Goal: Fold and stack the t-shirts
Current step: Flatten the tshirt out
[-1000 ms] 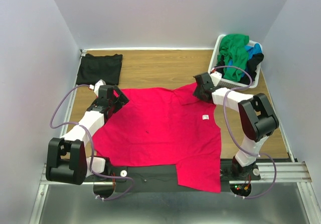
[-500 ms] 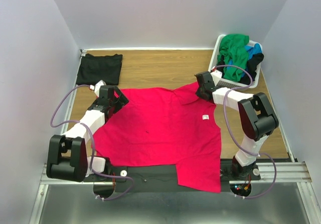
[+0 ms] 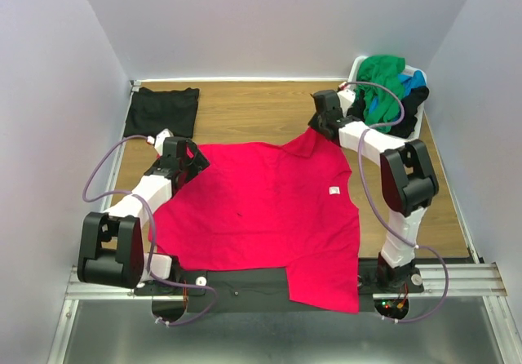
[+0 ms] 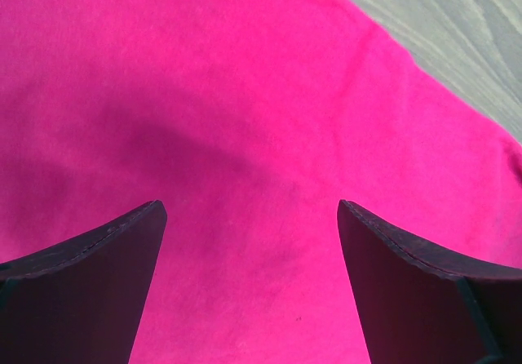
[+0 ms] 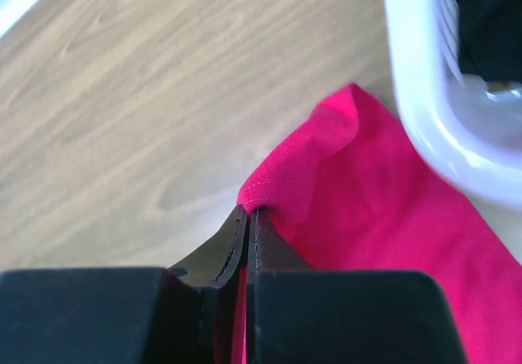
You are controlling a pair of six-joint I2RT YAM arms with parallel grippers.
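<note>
Progress looks early: one black shirt (image 3: pixel 161 111) lies seemingly folded at the counter's (image 3: pixel 245 111) far left. The red shirt (image 3: pixel 261 209) is spread mid-counter, unfolded. A green shirt (image 3: pixel 382 77) and others wait in the basket (image 5: pixel 424 95), far right. Right claw (image 5: pixel 249 225) pinches the red shirt's far corner; left claw (image 4: pixel 253 217) hangs spread over its left part.

Robot lab test cell. Plain white walls (image 3: pixel 245 21) box a wood table (image 3: pixel 253 111) on three sides. My left arm (image 3: pixel 139 197) and right arm (image 3: pixel 408 184) are bolted to a metal rail (image 3: pixel 457 278), purple cables (image 3: pixel 85 193) looping.
</note>
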